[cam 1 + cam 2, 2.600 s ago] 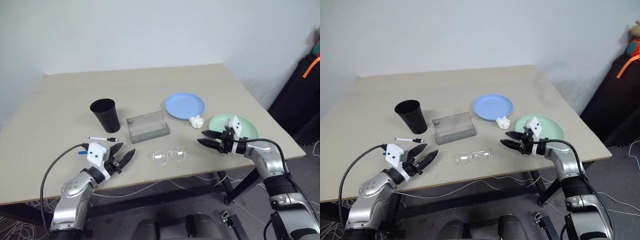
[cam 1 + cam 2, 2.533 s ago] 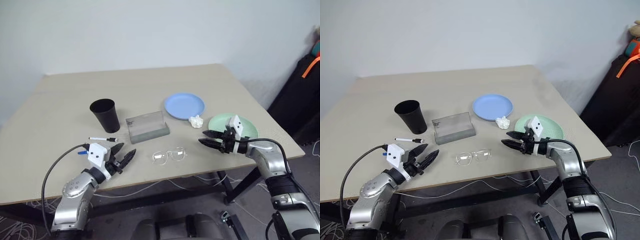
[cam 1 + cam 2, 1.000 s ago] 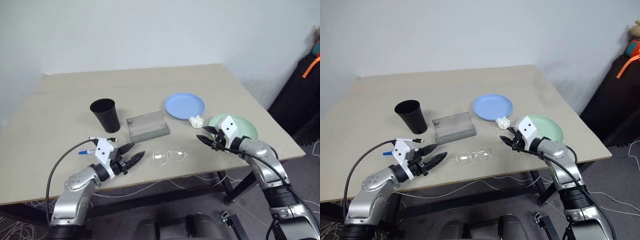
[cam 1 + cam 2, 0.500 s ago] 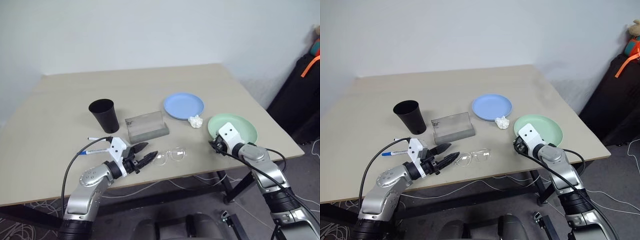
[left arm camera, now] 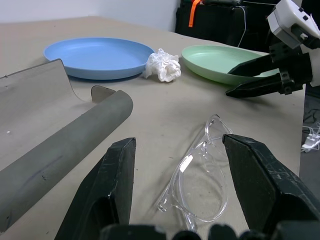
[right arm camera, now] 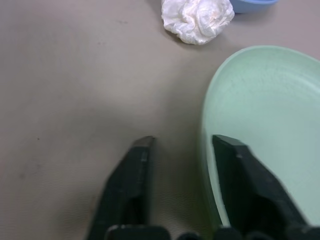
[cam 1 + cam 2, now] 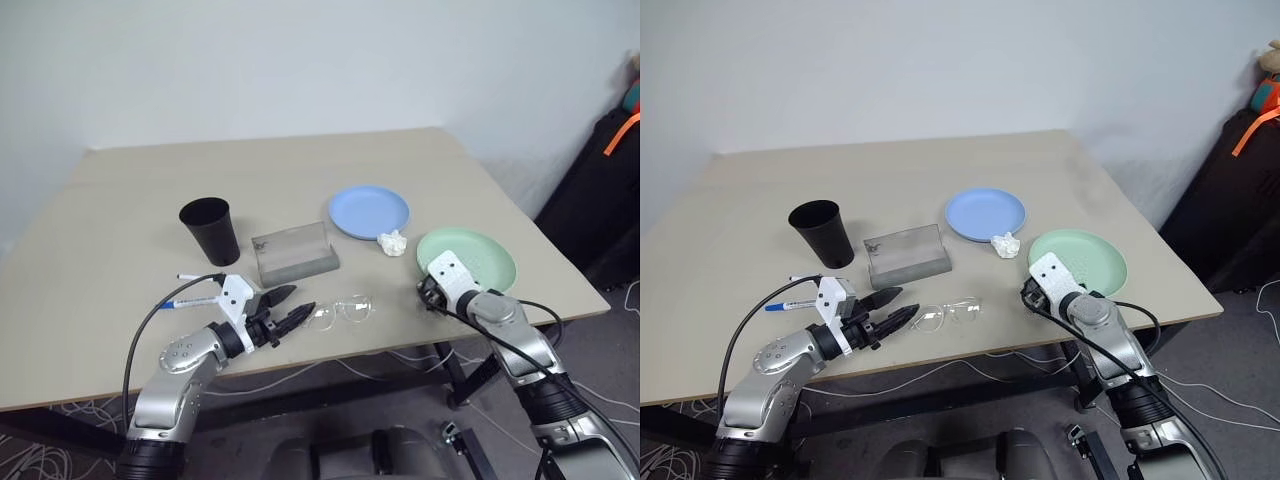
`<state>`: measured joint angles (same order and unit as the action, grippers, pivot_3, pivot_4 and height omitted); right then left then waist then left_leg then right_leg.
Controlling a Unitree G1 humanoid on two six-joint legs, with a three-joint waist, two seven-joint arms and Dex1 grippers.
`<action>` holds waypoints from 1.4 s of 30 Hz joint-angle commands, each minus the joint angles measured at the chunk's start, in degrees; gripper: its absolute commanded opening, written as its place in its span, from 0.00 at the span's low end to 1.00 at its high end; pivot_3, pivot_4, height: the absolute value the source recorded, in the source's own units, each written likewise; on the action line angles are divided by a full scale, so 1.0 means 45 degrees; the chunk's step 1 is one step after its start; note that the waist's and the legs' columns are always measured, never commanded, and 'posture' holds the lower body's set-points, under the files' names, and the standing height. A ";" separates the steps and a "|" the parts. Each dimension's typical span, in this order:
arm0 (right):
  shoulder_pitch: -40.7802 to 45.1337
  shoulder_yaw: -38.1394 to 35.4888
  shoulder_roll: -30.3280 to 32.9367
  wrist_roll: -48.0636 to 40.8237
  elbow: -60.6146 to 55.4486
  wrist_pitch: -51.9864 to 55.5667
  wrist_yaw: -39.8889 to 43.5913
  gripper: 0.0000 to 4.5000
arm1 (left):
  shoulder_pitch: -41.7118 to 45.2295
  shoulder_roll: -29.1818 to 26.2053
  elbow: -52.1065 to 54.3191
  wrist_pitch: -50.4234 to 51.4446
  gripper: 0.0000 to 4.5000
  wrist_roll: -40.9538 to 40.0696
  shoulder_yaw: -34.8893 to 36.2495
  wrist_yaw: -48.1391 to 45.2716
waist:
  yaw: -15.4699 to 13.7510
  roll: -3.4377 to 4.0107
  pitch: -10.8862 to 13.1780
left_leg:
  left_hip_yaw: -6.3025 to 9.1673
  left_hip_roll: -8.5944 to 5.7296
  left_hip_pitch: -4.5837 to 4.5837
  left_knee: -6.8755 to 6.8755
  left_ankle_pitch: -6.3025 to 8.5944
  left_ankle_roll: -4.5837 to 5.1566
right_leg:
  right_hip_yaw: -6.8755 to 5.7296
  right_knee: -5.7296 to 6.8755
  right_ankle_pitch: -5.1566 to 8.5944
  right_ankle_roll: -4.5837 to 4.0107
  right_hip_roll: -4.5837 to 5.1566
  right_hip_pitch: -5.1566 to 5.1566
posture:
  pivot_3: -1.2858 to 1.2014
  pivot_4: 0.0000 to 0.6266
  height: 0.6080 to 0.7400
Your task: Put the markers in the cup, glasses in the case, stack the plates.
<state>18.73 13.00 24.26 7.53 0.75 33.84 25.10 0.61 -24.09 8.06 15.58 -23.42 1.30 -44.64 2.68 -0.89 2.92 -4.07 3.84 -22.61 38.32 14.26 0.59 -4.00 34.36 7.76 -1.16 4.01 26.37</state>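
The clear glasses (image 7: 340, 310) lie near the table's front edge. My left gripper (image 7: 300, 300) is open just left of them, its fingers (image 5: 112, 185) on either side of the nearest lens (image 5: 200, 200). The grey case (image 7: 293, 253) stands open behind them, and the black cup (image 7: 210, 228) to its left. Two markers (image 7: 195, 278) lie beside my left wrist, one with a blue cap (image 7: 168, 303). My right gripper (image 6: 182, 142) is open, tilted down astride the near rim of the mint plate (image 6: 260, 115). The blue plate (image 7: 369, 211) sits behind.
A white paper wad (image 7: 393, 242) lies between the two plates. The table's front edge (image 7: 380, 352) runs just under both hands. A black bag (image 7: 605, 190) stands off the table's right side. Cables lie on the floor below.
My left gripper has moved right, up to the glasses. My right gripper has tipped downward and settled at the mint plate's rim, its fingers drawn closer together.
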 commanded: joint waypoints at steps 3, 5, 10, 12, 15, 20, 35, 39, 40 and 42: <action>0.0245 0.0007 0.0147 0.0748 -0.0087 -0.0273 -0.0526 0.01 | 0.0224 -0.0061 0.0499 -0.0088 0.64 -0.0057 0.0053 0.0027 | 0.0004 0.0000 0.0000 | 0.0000 0.0000 0.0000 0.0000 0.0000 0.0000 | 0.0001 -0.0001 0.0000 0.0000 -0.0001 0.0002 | 0.52 0.00 1.00; 0.0291 -0.0012 0.0097 0.0826 -0.0002 -0.0385 -0.0598 0.01 | 0.0232 -0.0074 0.0469 -0.0103 0.64 -0.0040 0.0066 0.0026 | 0.0004 -0.0001 -0.0001 | 0.0003 0.0001 0.0000 -0.0001 0.0000 0.0000 | 0.0000 -0.0001 0.0000 0.0000 -0.0003 0.0002 | 0.52 0.00 1.00; 0.0604 0.0230 0.0229 0.1392 0.0399 -0.1536 -0.0879 0.01 | 0.0281 -0.0078 0.0391 -0.0147 0.64 0.0008 0.0082 0.0036 | 0.0005 -0.0002 0.0000 | -0.0003 -0.0002 -0.0001 0.0001 0.0000 0.0001 | 0.0003 -0.0005 0.0000 0.0000 -0.0001 -0.0001 | 0.52 0.00 1.00; 0.0892 0.0499 0.0458 0.1723 0.0786 -0.2520 -0.0845 0.01 | 0.0319 -0.0070 0.0347 -0.0166 0.64 0.0030 0.0085 0.0045 | 0.0008 -0.0002 0.0000 | -0.0003 -0.0001 -0.0002 0.0002 0.0000 0.0001 | 0.0002 -0.0010 0.0000 0.0001 -0.0001 0.0000 | 0.52 0.00 1.00; 0.1586 0.0765 0.0791 0.1937 0.1722 -0.4194 -0.0563 0.01 | 0.0415 -0.0067 0.0244 -0.0186 0.64 0.0060 0.0084 0.0046 | 0.0019 0.0000 0.0002 | -0.0002 -0.0001 -0.0001 0.0001 -0.0001 0.0001 | 0.0002 -0.0010 0.0000 0.0001 -0.0004 0.0001 | 0.52 0.00 1.00; 0.3509 0.1024 0.1016 0.1554 0.4280 -0.7288 0.0673 0.01 | 0.0666 -0.0062 -0.0018 -0.0232 0.64 0.0132 0.0032 -0.0027 | 0.0062 0.0000 0.0004 | 0.0001 -0.0001 0.0002 -0.0001 -0.0003 0.0005 | 0.0003 -0.0010 -0.0001 0.0001 -0.0013 0.0002 | 0.52 0.00 1.00; 1.0670 0.1237 -0.1950 0.1912 1.5784 -1.2968 0.2435 0.01 | 0.0458 0.0287 0.0158 -0.0543 0.64 0.0321 0.0008 0.0415 | 0.0084 0.0011 0.0006 | -0.0018 -0.0017 0.0013 -0.0003 -0.0038 0.0068 | 0.0070 0.0033 -0.0020 0.0027 -0.0033 0.0005 | 0.52 0.00 1.00; 1.1068 0.1081 -0.2258 0.2060 1.6277 -1.3072 0.2041 0.17 | 0.0367 0.0302 0.0254 -0.0554 0.64 0.0320 0.0072 0.0544 | 0.0058 0.0013 0.0007 | -0.0003 -0.0014 0.0024 -0.0003 -0.0039 0.0066 | 0.0063 0.0071 -0.0012 0.0015 -0.0036 0.0007 | 0.52 0.00 1.00; 1.1101 0.1005 -0.2305 0.2022 1.6317 -1.3105 0.2028 0.24 | 0.0352 0.0300 0.0264 -0.0557 0.64 0.0318 0.0075 0.0557 | 0.0059 0.0013 0.0007 | -0.0003 -0.0015 0.0022 -0.0002 -0.0039 0.0064 | 0.0060 0.0073 -0.0003 0.0000 -0.0033 0.0006 | 0.52 0.00 1.00; 1.1127 0.0991 -0.2329 0.2118 1.6341 -1.3290 0.1777 0.38 | 0.0340 0.0307 0.0271 -0.0555 0.64 0.0326 0.0080 0.0570 | 0.0064 0.0013 0.0007 | -0.0007 -0.0015 0.0022 0.0012 -0.0039 0.0064 | 0.0063 0.0078 -0.0004 0.0000 -0.0030 0.0004 | 0.52 0.00 1.00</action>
<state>66.26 18.84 13.59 16.92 74.88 -24.33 34.44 1.50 -22.67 6.83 14.25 -21.38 0.87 -42.28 2.97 -0.83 2.95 -4.10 3.77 -22.51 38.40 14.09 0.87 -3.72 34.72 7.74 -1.16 3.88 26.38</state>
